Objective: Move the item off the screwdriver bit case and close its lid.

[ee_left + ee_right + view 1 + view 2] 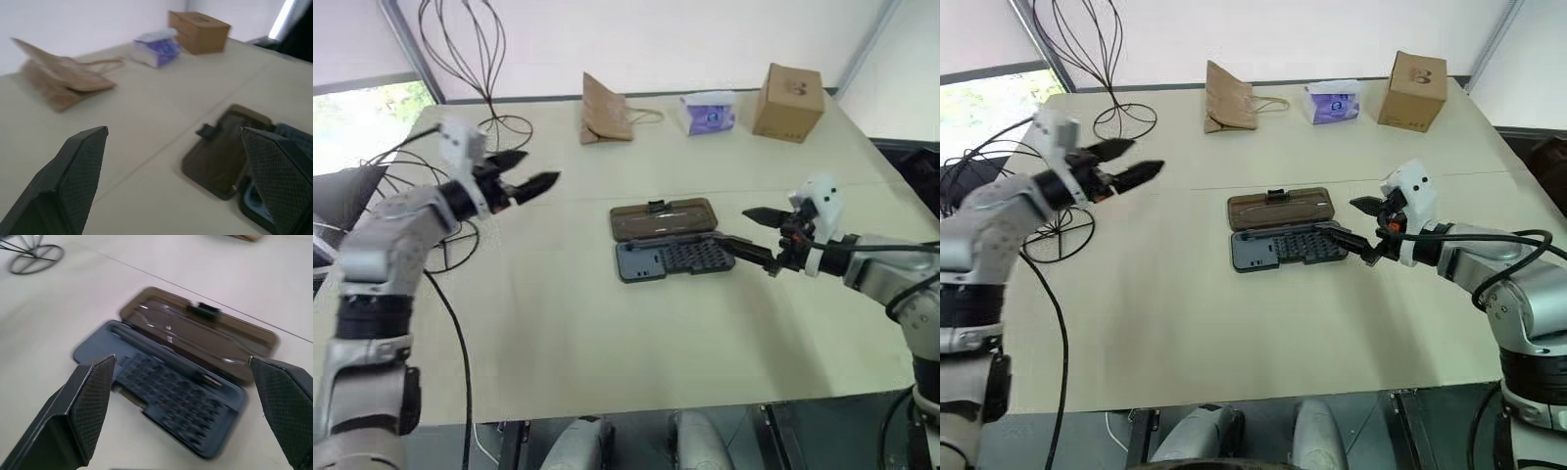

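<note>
Smoky-brown plastic, the lid (1280, 209) lies flat open just beyond the spread right claw (1359, 227), probably light, stiff, best lifted by its far edge.

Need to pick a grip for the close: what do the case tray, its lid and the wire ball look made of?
Case tray: looks like dark grey moulded plastic, matte, with rows of small bit sockets.
Lid: seemingly smoky-brown translucent plastic, glossy, judging by the light glints on it; black latch tab at its edge.
Wire ball: thin black wire, probably metal; coating unclear.
</note>
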